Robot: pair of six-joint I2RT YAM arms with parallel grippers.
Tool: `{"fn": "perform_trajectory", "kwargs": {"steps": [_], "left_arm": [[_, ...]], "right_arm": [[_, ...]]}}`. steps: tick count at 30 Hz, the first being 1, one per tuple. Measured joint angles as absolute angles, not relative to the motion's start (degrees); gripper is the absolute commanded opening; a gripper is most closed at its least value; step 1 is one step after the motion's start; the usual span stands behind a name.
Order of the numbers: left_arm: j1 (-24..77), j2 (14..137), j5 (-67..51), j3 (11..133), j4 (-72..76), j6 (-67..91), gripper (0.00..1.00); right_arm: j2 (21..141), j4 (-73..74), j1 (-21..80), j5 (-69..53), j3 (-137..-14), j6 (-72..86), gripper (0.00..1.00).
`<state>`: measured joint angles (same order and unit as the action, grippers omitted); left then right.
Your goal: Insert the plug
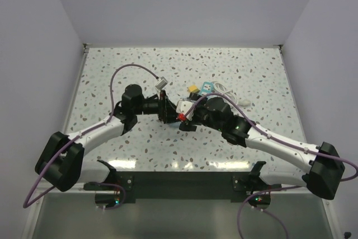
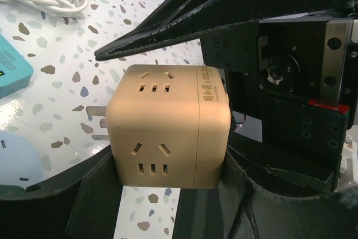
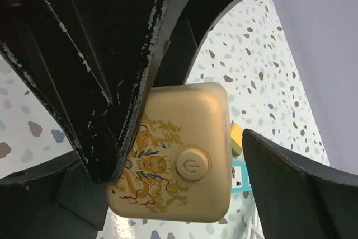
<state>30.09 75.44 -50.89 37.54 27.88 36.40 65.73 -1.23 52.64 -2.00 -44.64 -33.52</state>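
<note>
Left gripper [image 1: 163, 108], over the middle of the speckled desk [image 1: 106, 71], is clamped top and bottom on a tan plastic socket cube [image 2: 168, 127]. Both socket faces in its wrist view are unfilled. Right gripper [image 3: 184, 155] straddles the same cube at its button face, jaws apart, one finger clear of it. Toward the far edge lie a small yellow block [image 1: 193, 89], a teal box [image 1: 207, 87] and a coiled white cable [image 1: 226, 90]. The cube-shaped plug is this tan cube, with prongs on one side. Judged: insertion not done, and aligning and seating the plug are left.
</note>
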Motion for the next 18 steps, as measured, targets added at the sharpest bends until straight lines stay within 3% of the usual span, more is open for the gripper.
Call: {"fn": "perform_trajectory", "kwargs": {"steps": [4, 7, 11, 13, 14, 15, 16, 18], "left_arm": [[30.52, 74.11, -50.70, 36.99, 27.24, 36.18, 0.00], [30.63, 73.30, -50.26, 36.95, 26.28, 36.10, 0.00], [30.81, 73.01, -49.17, 36.93, 25.28, 36.42, 0.04], [31.03, 73.03, -49.10, 36.91, 25.15, 36.38, 0.07], [31.16, 73.03, -49.10, 36.91, 25.21, 36.40, 0.07], [31.22, 73.03, -49.06, 36.93, 25.28, 36.42, 0.10], [31.33, 73.03, -49.04, 36.93, 25.32, 36.42, 0.18], [31.55, 73.03, -49.01, 36.93, 25.39, 36.51, 0.54]], "right_arm": [[66.24, -1.93, 52.99, -2.52, -44.64, -34.13, 0.77], [66.26, -1.91, 53.32, -2.63, -44.53, -35.09, 0.59], [66.11, -2.31, 53.32, -2.70, -43.86, -35.59, 0.29], [65.71, -2.15, 53.32, -2.72, -43.68, -35.55, 0.20], [65.45, -1.98, 53.32, -2.72, -43.68, -35.53, 0.05], [65.17, -1.74, 53.32, -2.72, -43.68, -35.53, 0.00], [64.97, -1.52, 53.32, -2.72, -43.68, -35.51, 0.00], [64.60, -1.13, 53.32, -2.68, -43.59, -35.18, 0.00]]}}
